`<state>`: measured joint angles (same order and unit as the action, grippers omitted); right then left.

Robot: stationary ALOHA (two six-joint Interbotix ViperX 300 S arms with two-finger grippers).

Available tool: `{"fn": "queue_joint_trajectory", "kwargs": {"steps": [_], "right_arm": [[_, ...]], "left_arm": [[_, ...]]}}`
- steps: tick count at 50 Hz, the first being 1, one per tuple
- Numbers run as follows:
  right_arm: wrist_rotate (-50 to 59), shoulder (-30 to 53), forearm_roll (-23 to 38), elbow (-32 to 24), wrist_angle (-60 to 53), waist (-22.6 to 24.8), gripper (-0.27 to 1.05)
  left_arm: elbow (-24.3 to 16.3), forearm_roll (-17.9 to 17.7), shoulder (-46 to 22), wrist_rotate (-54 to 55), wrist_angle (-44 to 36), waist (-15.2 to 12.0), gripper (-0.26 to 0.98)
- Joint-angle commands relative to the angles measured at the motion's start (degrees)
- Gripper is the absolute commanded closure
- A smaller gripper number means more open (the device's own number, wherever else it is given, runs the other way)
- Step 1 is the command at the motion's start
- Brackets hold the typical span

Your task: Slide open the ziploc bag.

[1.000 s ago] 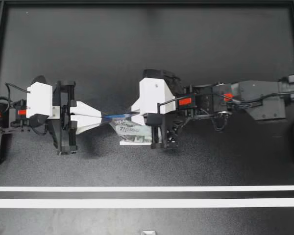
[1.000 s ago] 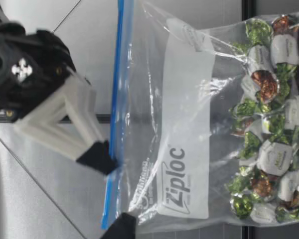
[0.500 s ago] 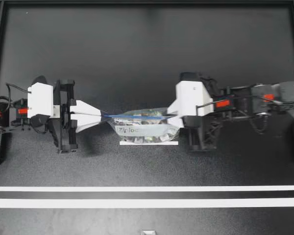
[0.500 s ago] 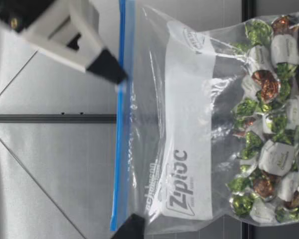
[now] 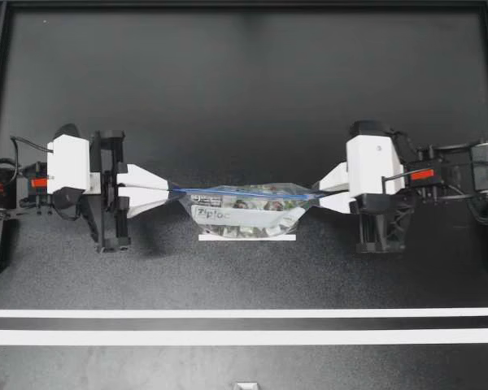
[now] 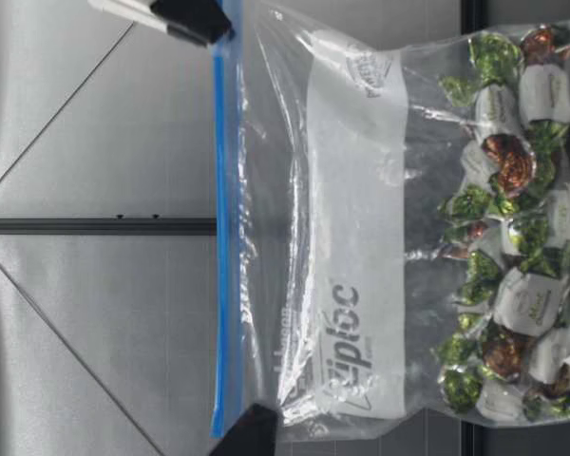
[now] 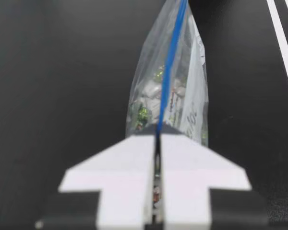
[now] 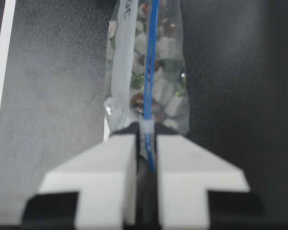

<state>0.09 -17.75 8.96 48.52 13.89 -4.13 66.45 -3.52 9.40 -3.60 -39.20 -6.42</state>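
As they face each other, left gripper and right gripper pinch the bag.

table: black | two white stripes across it | grey panels behind

Clear ziploc bag upright, blue zip strip along its top, green, white and brown wrapped candies heaped at its bottom, black fingertip of my right gripper at one end of the strip, that of my left gripper at the other.

Robot lab: black, tape-marked table
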Motion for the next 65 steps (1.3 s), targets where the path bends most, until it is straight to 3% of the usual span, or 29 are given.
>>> {"fn": "queue_joint_trajectory", "kwargs": {"steps": [1, 29, 36, 46, 51, 65], "right_arm": [[0.09, -2.29, 0.0, 0.26, -0.09, -0.18, 0.89], [0.0, -3.16, 0.0, 1.93, -3.25, -0.35, 0.85], [0.09, -2.99, -0.09, 2.29, -5.01, -0.35, 0.75], [0.09, -3.08, -0.35, 2.55, -6.86, -0.35, 0.49], [0.09, -3.08, -0.53, 2.72, -8.96, -0.35, 0.43], [0.09, -3.78, -1.05, 6.24, -22.94, -0.35, 0.42]], "left_arm": [[-0.79, -0.09, 0.44, -0.09, -0.18, -0.35, 0.89], [-0.97, -0.09, 0.88, -0.09, -0.18, -0.35, 0.85], [-0.79, -0.09, 0.97, 0.26, -0.18, -0.35, 0.71], [-1.23, -0.09, 1.58, 0.7, -0.18, -0.35, 0.35], [-1.32, 0.09, 2.46, 0.7, -0.18, -0.26, 0.34], [-1.23, 0.79, 7.73, 0.7, -0.18, 0.09, 0.35]]}}
